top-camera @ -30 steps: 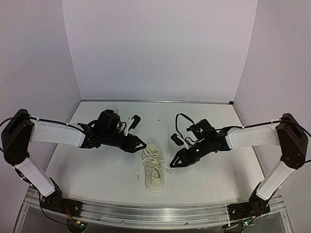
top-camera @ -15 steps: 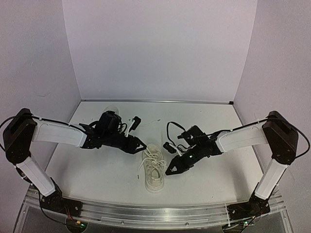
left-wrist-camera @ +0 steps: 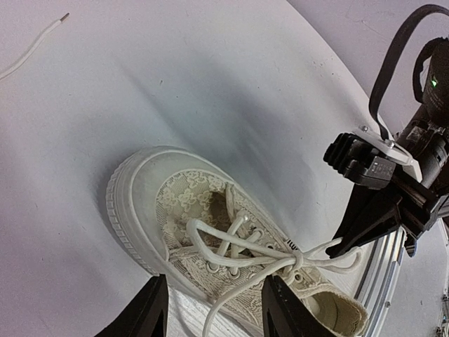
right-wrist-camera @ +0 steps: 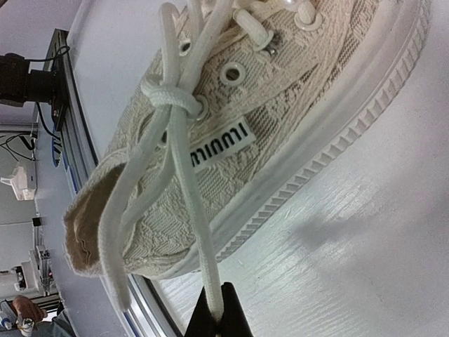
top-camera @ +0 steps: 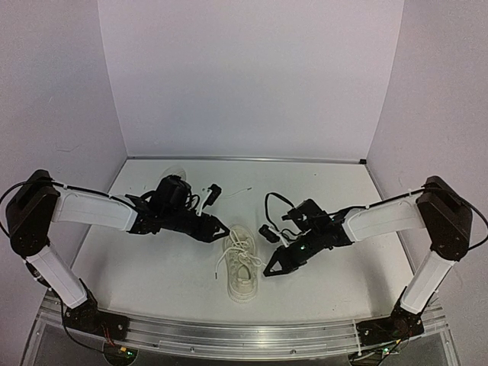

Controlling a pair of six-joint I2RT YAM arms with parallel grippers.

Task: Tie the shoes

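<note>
One cream lace-up shoe point(top-camera: 241, 263) is shown lying near the middle of the white table point(top-camera: 145, 267), heel towards the near edge. The right gripper point(top-camera: 268, 272) is pressed together just right of the shoe, with a white lace point(right-wrist-camera: 199, 225) pinched at its tips. The left gripper point(top-camera: 225, 229) is held spread by the shoe's far left, with nothing gripped.

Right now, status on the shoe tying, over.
Right gripper shut on a lace. Left gripper open above the shoe. Laces tied in a bow, both loops showing. Nothing blocking either arm.
</note>
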